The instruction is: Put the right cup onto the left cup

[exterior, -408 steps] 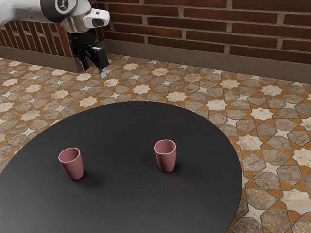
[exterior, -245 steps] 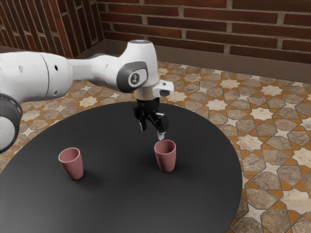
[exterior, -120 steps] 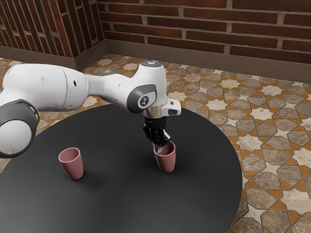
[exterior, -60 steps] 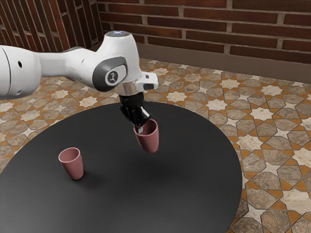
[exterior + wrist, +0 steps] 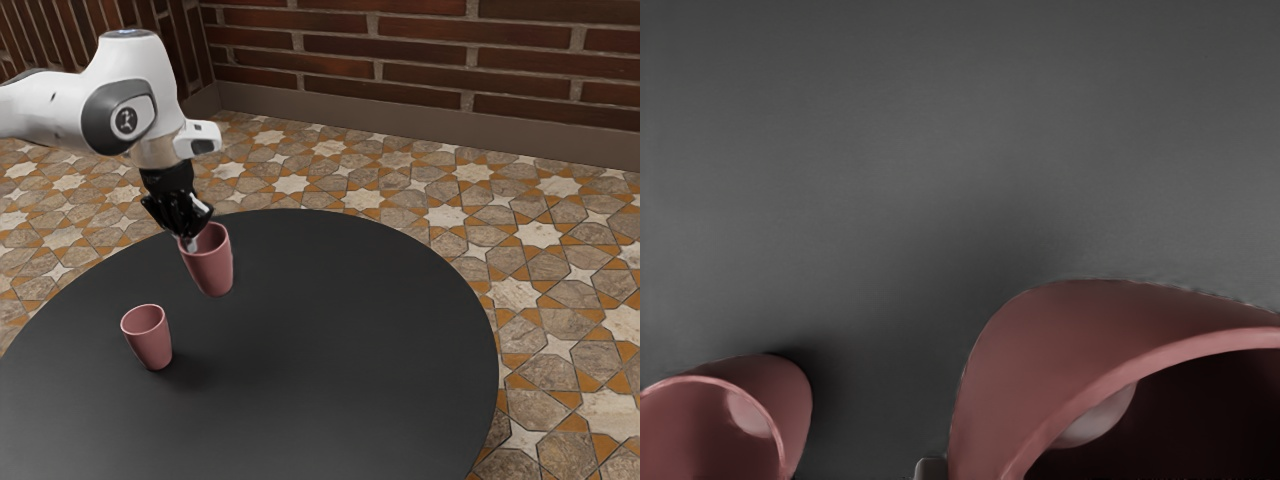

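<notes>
While the fingers pinch its rim, the right cup hangs below.

The surface under inspection was a round table, black and smooth, with a curved edge. Directly on it stood the left cup, pink, upright and mouth up, set in from the edge and closer to the edge at the exterior view's left than to that at its right. A soft shadow lay on the tabletop beside the cup's base.
</notes>
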{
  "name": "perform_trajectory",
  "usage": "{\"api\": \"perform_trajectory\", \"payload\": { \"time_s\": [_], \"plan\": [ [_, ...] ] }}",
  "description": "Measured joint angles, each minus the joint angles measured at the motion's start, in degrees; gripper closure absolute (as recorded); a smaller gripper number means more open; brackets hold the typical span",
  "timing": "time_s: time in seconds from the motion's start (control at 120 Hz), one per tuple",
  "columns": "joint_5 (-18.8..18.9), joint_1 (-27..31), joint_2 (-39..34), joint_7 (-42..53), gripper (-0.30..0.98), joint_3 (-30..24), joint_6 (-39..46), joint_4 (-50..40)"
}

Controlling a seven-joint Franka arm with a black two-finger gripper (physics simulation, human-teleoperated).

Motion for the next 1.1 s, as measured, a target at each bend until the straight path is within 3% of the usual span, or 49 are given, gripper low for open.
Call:
{"api": "perform_trajectory", "payload": {
  "time_s": [0.158, 0.558, 1.1],
  "plan": [
    [-0.24, 1.35, -0.48, 1.36, 0.79, 3.19, -2.44, -0.85],
    [2.14, 7.57, -4.74, 3.50, 0.79, 3.61, 1.19, -8.36],
    [3.36, 9.59, -1.69, 4.79, 0.79, 5.35, 6.12, -11.07]
  ]
}}
